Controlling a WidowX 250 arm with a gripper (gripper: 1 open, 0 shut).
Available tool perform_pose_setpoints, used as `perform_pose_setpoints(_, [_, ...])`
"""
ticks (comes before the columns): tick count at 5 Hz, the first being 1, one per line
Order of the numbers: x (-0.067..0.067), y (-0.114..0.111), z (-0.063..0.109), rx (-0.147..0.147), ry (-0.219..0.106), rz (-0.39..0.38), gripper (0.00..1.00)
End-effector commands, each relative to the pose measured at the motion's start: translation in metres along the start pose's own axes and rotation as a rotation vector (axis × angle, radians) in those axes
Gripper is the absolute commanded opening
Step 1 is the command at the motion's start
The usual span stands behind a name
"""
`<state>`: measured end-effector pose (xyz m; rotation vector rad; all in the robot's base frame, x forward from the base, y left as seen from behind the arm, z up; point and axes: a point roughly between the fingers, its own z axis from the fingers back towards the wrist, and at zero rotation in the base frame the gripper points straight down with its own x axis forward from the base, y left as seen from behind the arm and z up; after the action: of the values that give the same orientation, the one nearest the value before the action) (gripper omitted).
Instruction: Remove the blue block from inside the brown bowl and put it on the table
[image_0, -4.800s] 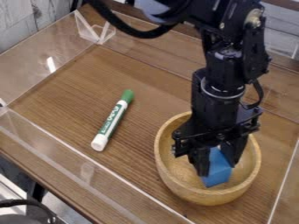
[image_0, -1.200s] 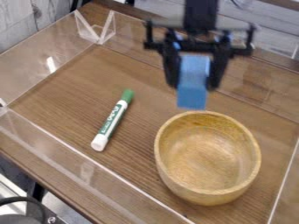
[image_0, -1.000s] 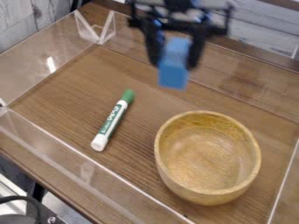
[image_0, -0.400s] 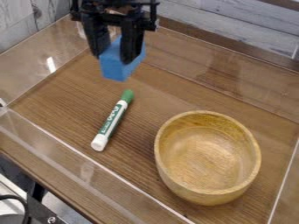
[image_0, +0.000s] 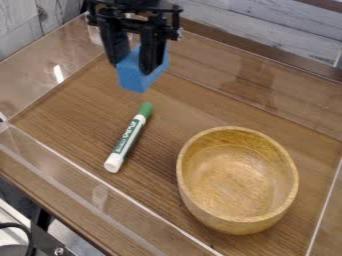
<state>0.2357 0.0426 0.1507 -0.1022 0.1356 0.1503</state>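
Since the earlier pics, the solid matte blue block (image_0: 135, 79) has gone from inside the round light-brown wooden bowl (image_0: 238, 180) to upper left of frame, pinched in the black tool (image_0: 138, 62), so removal's done; what's left is prob. lowering & release onto the dark wood-grain bench (image_0: 67, 125). Block's top & exact grip pts are hidden by the tool, arm's cut off at top edge, & block's height above bench is hard to tell.

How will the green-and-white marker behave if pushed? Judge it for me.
The green-and-white marker is long and slim, so it would probably roll if nudged from the side. Its straight barrel suggests it is stiff. Its slender build hints that it is light, so a push may shift it easily.
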Motion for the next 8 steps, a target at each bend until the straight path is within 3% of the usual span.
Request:
perform_pose_setpoints(1, [0.027, -0.009, 0.014, 0.015, -0.062, -0.046, 0.0])
perform_pose_setpoints(5, [0.127, -0.033, -0.011, 0.044, -0.07, -0.184, 0.0])
perform_pose_setpoints(6, [0.142, -0.03, -0.026, 0.057, -0.064, -0.197, 0.0])
perform_pose_setpoints(8, [0.145, -0.023, -0.047, 0.079, -0.054, -0.219, 0.0])
